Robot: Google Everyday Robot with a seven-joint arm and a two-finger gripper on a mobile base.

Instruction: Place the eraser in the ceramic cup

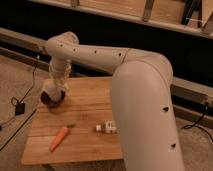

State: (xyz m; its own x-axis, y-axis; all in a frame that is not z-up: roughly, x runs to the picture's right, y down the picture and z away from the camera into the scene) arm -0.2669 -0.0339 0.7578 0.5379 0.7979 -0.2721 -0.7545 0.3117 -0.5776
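1. Floor, left: a black cable (22, 97) runs across the carpet to a small black box (20, 108), just beside the table's left edge.
2. Table (87, 102): a wooden top that carries all the items listed below.
3. Cup (50, 98): stands at the left rear corner of the table. Its dark maroon lower part is visible, and its top is largely covered by the gripper.
4. Gripper (56, 87): points down at a tilt, directly above the cup and overlapping its rim in this view. Whether it is released or clenched cannot be told, and whether it touches the cup cannot be told.
5. Eraser: cannot be made out, as the area at the mouth of the cup is hidden by the gripper.
6. Carrot (59, 138): lies flat near the front left of the table, tilted diagonally and well apart from the cup.
7. White bottle (106, 127): lies to the right of the carrot, near the table's front centre.
8. Arm (142, 107): its large white body fills the right side and hides the table's right part. The upper link reaches leftward to the wrist above the cup.
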